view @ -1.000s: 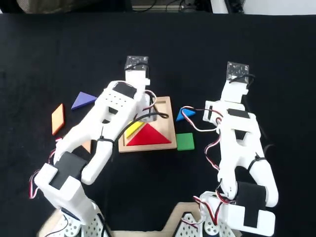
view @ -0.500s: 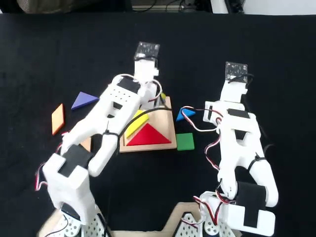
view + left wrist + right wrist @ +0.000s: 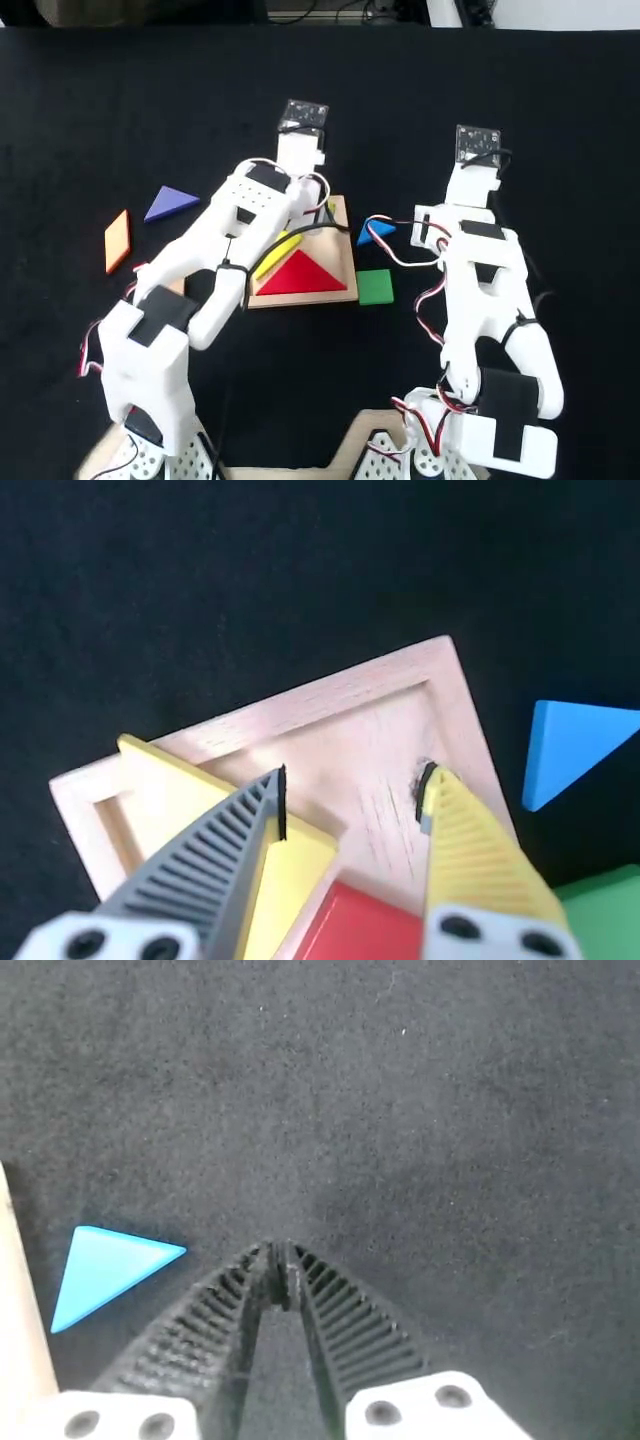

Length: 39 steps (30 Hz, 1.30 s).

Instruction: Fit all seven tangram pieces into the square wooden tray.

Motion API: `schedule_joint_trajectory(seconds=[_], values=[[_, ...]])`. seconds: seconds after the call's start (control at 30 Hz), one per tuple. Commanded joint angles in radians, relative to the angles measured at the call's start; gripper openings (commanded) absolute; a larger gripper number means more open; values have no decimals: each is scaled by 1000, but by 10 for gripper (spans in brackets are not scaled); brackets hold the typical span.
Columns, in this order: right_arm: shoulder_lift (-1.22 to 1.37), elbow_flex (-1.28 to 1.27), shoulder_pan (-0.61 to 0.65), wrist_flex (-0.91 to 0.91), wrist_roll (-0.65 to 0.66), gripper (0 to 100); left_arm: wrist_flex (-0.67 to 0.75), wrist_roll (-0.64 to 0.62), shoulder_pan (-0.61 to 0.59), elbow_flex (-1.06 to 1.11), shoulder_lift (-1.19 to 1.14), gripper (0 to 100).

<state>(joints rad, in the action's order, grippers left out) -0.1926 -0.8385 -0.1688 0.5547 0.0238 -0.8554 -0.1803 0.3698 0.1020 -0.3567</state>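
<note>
1. The left gripper [image 3: 353, 785] hung over the far part of the wooden tray [image 3: 300, 695], claw released and spread wide, nothing between its fingers
2. Its grey finger [image 3: 215, 855] sat above the yellow piece [image 3: 190, 790], while the yellow finger [image 3: 470, 850] stood over bare tray floor by the right rim; whether either touched the wood could not be told
3. Inside the tray, the yellow piece lay along the left side, and the red triangle [image 3: 300, 272] filled the near part, right beside it
4. The blue triangle [image 3: 376, 230] waited on the black table [image 3: 100, 100], just off the tray's right edge, and the green square [image 3: 375, 286] lay just beside the near right corner
5. Well off to the left lay the purple triangle [image 3: 168, 203] and, nearer, the orange parallelogram [image 3: 117, 240], both apart from the tray
6. The right gripper [image 3: 275, 1260] was clenched tight on nothing, poised over bare black cloth, with the blue triangle to its left
</note>
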Motion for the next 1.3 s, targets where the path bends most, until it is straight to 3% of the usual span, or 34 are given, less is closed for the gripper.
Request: schedule_joint_trajectory(seconds=[0.0, 0.2, 0.57, 1.17, 1.27], values=[[-1, 21, 15, -14, 8, 11, 8, 11, -13, -21, 5, 227], [-1, 21, 15, -14, 8, 11, -2, 21, -21, 18, 6, 227], [-1, 21, 15, -14, 8, 11, -186, 55, -47, 21, 17, 227], [-1, 21, 14, -14, 8, 11, -150, 57, 8, 47, 66, 227], [-1, 21, 14, -14, 8, 11, -158, 129, 22, 51, 64, 227]])
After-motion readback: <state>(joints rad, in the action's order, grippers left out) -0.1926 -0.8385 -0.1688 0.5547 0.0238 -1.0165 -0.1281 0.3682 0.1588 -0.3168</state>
